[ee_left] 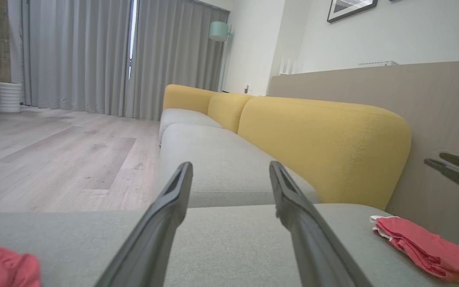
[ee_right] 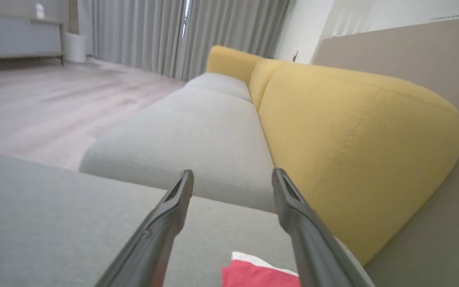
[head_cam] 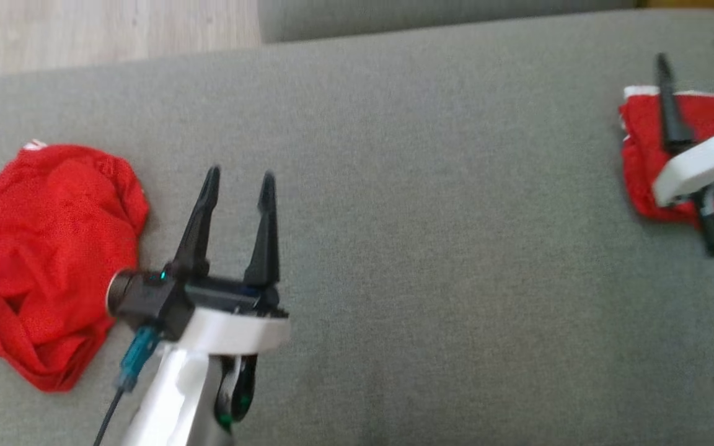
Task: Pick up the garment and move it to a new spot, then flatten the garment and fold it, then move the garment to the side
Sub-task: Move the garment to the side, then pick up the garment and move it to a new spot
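A crumpled red garment lies on the grey cushion at the left, and a corner of it shows low in the left wrist view. My left gripper hovers open just right of it, nothing between its fingers. A second red garment with white trim, folded flat, lies at the far right. My right gripper stands open above that folded piece, its fingers apart, with the red cloth just below them.
Yellow sofa backrests run along the far side of the grey seat cushions. Wooden floor lies beyond the cushion's edge, with grey curtains behind. The wide middle of the cushion is bare.
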Robot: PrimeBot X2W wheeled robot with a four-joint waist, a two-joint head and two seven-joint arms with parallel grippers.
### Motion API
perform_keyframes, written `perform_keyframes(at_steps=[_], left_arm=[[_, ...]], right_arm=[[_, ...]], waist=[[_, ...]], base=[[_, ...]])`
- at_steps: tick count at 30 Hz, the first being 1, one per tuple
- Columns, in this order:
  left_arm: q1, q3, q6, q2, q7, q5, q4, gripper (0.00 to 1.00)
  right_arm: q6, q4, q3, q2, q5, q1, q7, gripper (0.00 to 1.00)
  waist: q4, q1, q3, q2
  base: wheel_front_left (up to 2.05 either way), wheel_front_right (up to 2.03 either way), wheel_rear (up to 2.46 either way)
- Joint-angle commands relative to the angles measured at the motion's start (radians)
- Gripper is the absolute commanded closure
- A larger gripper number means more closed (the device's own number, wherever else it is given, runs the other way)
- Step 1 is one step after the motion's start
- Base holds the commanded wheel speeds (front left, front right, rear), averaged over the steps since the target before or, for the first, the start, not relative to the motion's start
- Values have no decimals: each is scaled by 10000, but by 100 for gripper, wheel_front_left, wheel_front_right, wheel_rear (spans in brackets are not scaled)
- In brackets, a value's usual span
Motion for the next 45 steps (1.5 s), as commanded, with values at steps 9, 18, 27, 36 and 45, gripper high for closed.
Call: perform_keyframes(at_steps=[9,18,27,36,45], left_arm=[[721,1049,-53,60,-51,215,-497,0],[1613,1264,-159,60,-51,204,-552,0],[1872,1467,-321,60,-51,141,-432,0],[1930,1454,-241,60,-51,55,-509,0],[1830,1464,-140,60,-51,56,-422,0]], right_arm=[[-9,-2655,-391,1777,834,1366,217,0],[-9,-3475,-787,2690,1299,3957,-683,0],[-9,-3100,-373,2745,1710,5247,-1115,0],[-9,-3150,-189,2747,1819,5192,-1150,0],[-9,-3220,165,2748,1820,5333,-1152,0]], waist=[[8,2,-1026,-1],[71,2,-1442,-1],[89,2,-1521,-1],[71,2,-1516,-1],[603,2,-1504,-1]], base=[[0,0,0],[0,0,0],[0,0,0],[0,0,0],[0,0,0]])
